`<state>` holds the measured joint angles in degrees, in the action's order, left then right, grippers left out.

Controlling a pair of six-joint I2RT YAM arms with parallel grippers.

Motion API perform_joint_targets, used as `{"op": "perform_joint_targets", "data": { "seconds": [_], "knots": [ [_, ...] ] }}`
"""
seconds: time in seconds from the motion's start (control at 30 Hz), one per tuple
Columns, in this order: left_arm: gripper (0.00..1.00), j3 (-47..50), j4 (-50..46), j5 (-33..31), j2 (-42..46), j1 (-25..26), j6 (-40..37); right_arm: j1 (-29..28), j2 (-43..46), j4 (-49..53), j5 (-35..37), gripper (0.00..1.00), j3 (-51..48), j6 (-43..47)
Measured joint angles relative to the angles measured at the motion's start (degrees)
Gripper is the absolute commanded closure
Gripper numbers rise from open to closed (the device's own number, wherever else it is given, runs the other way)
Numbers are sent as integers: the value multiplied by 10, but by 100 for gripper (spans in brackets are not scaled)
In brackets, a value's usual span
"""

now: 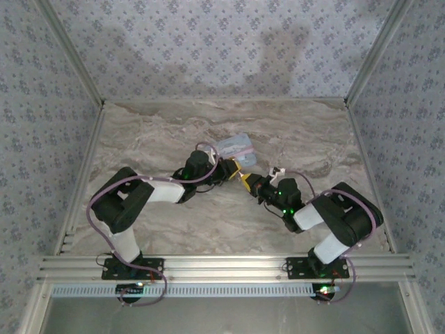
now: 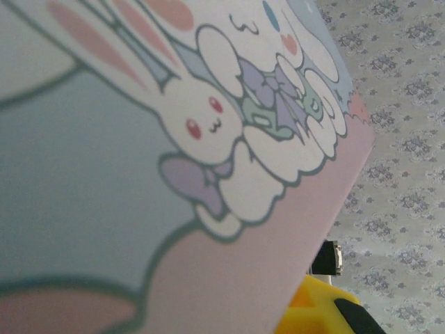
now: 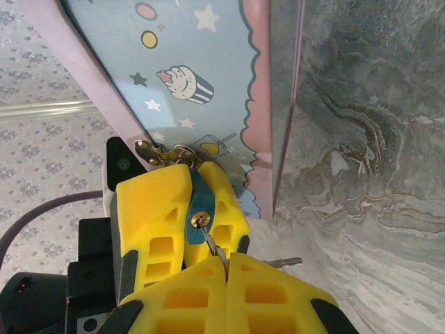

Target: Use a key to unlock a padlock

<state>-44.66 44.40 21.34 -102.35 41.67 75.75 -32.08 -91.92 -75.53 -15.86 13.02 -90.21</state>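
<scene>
The padlock (image 3: 202,197), a small blue-grey body with a brass keyhole, is clamped between the yellow fingers of my left gripper (image 3: 195,175). Its shackle end meets the metal hasp (image 3: 148,149) on the tin's edge. My right gripper (image 3: 226,261) is shut on the key (image 3: 212,242), whose blade is seated in the keyhole. A second key (image 3: 282,262) sticks out to the right of those fingers. From above, the left gripper (image 1: 235,169) and right gripper (image 1: 250,183) meet tip to tip just below the tin (image 1: 233,145). One yellow finger (image 2: 316,307) peeks past the tin.
The pale blue cartoon tin (image 3: 188,62) lies on the marble table (image 3: 375,139), close behind the padlock. Its bunny-printed lid (image 2: 174,174) is pressed up close to the left wrist camera. Patterned walls (image 1: 42,104) and aluminium rails (image 1: 222,264) enclose the table.
</scene>
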Motion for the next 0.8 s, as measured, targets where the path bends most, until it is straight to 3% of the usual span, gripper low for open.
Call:
{"op": "perform_joint_targets", "data": {
  "seconds": [0.8],
  "knots": [
    [100,2,24,-2,-2,-2,5,20,-3,-14,-26,100,10,-49]
  ]
}}
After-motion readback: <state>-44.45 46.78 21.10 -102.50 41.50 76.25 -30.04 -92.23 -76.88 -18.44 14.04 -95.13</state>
